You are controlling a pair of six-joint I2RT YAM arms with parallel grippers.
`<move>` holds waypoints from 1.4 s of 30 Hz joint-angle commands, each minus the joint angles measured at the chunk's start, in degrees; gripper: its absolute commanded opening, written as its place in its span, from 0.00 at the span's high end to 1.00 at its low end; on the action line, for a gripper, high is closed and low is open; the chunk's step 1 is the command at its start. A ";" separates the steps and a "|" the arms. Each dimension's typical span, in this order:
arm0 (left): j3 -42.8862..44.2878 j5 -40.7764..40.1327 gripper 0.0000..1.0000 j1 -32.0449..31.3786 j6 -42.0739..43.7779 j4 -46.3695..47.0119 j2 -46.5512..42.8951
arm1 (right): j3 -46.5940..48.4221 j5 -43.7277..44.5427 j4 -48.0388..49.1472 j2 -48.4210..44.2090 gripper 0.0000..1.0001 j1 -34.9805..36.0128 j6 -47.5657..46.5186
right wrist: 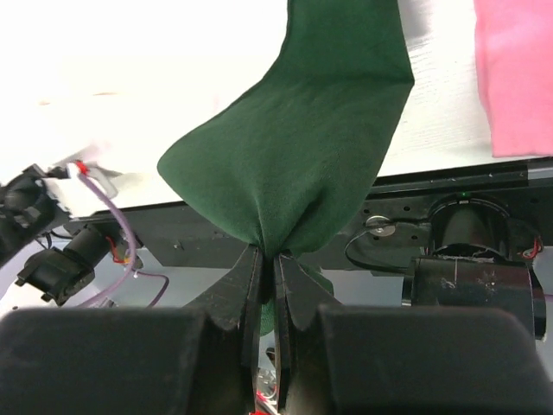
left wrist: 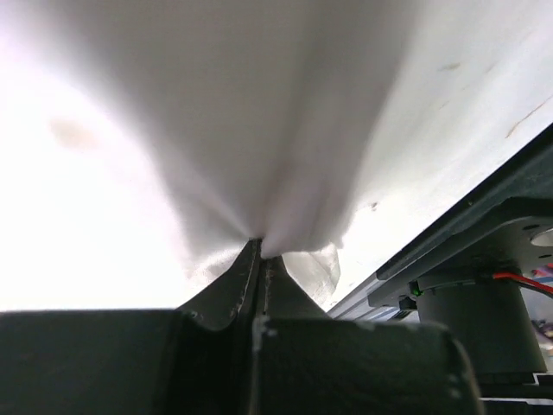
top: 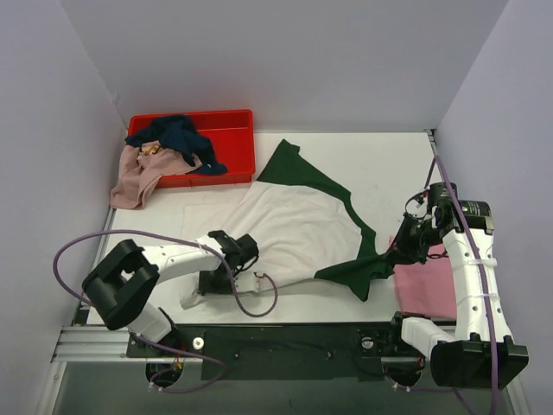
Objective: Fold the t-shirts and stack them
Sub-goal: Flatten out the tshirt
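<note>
- Overhead: white cloth t-shirt with dark green sleeves (top: 289, 226) spread on the tabletop (top: 380, 164).
- Left wrist: left gripper (left wrist: 261, 246) clamped on its white cloth.
- Right wrist: right gripper (right wrist: 266, 252) pinching the green sleeve (right wrist: 302, 147), near a bright pink t-shirt (right wrist: 518, 78).

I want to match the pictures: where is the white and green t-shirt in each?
Top external: white and green t-shirt spread across the middle.
Left wrist: its white cloth, pinched, upper centre.
Right wrist: its green sleeve, pinched, centre.
Shared landmark: black base rail along the near edge.
</note>
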 commanded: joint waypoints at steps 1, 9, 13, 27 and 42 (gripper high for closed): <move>4.36 2.77 1.00 7.08 -0.26 -2.19 -6.40 | 0.06 -1.91 0.69 0.20 1.00 0.70 1.18; 12.88 5.05 1.00 18.42 6.50 -1.31 -2.56 | 10.17 -0.95 11.68 16.54 1.00 9.58 0.75; 16.05 5.32 0.81 23.35 10.98 -2.10 0.70 | 14.48 1.24 13.98 24.28 1.00 10.02 -0.92; 22.74 16.76 0.49 31.62 17.93 -13.18 -1.93 | 18.01 0.28 15.91 32.47 1.00 11.43 -2.60; 21.68 20.26 0.69 36.11 26.19 -22.57 4.48 | 14.14 0.89 16.35 28.60 1.00 11.34 -3.04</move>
